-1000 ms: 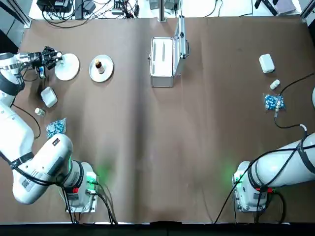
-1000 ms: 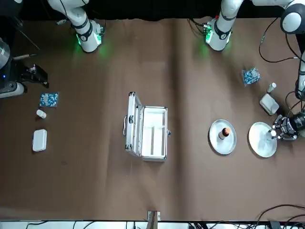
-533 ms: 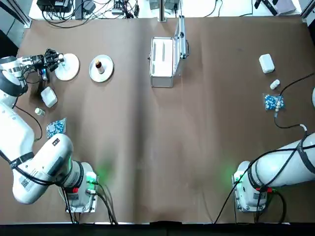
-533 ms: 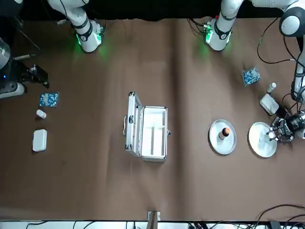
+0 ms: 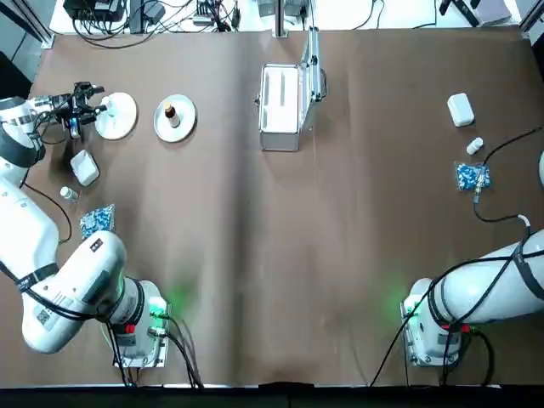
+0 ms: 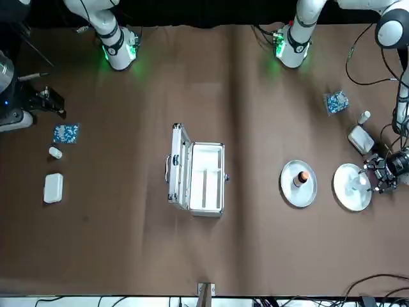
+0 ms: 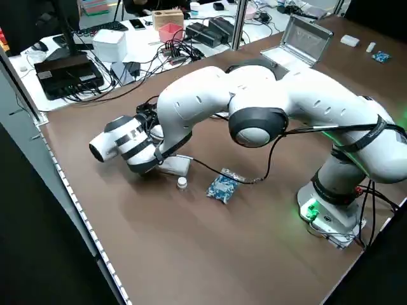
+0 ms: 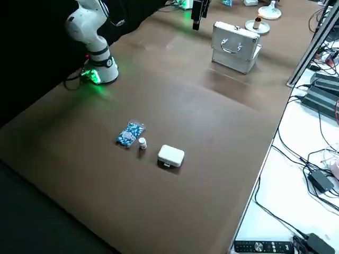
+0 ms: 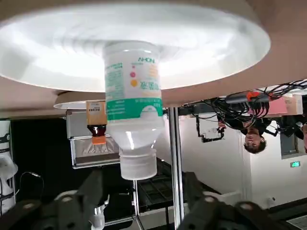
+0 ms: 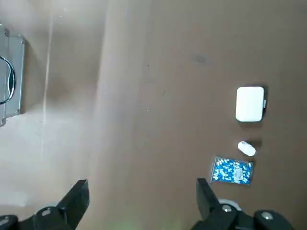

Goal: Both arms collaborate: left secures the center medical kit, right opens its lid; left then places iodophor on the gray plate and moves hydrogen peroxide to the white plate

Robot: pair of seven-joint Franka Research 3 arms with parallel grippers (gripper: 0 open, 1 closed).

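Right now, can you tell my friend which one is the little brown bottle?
Find the open silver case at the table's far side, then look left of it to the nearest round plate. The little bottle stands on that plate. It's dark brown with an orange cap, while the bottle on the next plate is white with a green label.

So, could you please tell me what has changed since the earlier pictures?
The left gripper has opened, apparently letting go of the white bottle standing on the white plate. The open kit, brown bottle and right gripper, off right, stayed put.
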